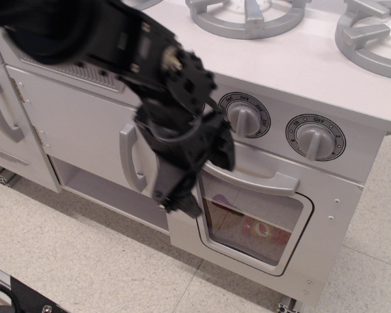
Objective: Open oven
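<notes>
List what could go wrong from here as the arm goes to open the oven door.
1. The gripper sits at the far left end of the oven's grey handle, not its middle, so the fingers may slip off or twist the door when pulling.
2. One finger hangs over the left edge of the door window and could scrape it.
3. The cabinet handle stands close on the left; a sideways move might snag it instead.

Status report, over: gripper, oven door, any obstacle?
Gripper at left end of oven handle, jaw state unclear. Oven door shut. No obstacle in view.
</notes>
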Available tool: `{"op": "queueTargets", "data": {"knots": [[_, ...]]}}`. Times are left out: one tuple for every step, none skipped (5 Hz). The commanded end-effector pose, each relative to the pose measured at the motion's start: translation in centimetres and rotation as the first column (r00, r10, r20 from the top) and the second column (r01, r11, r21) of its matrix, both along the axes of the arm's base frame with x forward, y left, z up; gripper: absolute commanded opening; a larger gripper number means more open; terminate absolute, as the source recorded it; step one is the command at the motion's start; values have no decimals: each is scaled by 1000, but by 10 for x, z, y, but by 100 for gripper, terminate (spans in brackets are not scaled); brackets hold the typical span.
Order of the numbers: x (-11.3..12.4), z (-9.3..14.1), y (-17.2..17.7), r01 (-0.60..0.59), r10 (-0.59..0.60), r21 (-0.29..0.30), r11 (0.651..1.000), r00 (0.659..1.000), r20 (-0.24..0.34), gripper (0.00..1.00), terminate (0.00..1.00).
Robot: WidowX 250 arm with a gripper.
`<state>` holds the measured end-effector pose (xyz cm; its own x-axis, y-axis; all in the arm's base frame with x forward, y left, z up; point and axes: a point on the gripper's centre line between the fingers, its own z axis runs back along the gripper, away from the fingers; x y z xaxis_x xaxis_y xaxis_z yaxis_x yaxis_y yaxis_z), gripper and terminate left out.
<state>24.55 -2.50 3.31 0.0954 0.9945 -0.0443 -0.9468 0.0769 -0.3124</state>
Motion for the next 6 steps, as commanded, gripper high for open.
{"op": "queueTargets", "data": {"knots": [[22,-3,1,-10,9,4,1000,995,104,100,0],[26,-5,4,-6,6,1,1000,990,144,100,0],[27,-17,7,-1,-3,26,1000,991,135,100,0],[32,-31,12,-16,7,66,998,991,134,100,0],[33,-40,12,3,-13,81,997,992,124,100,0],[37,-40,10,-2,-9,74,997,988,153,100,0]]}}
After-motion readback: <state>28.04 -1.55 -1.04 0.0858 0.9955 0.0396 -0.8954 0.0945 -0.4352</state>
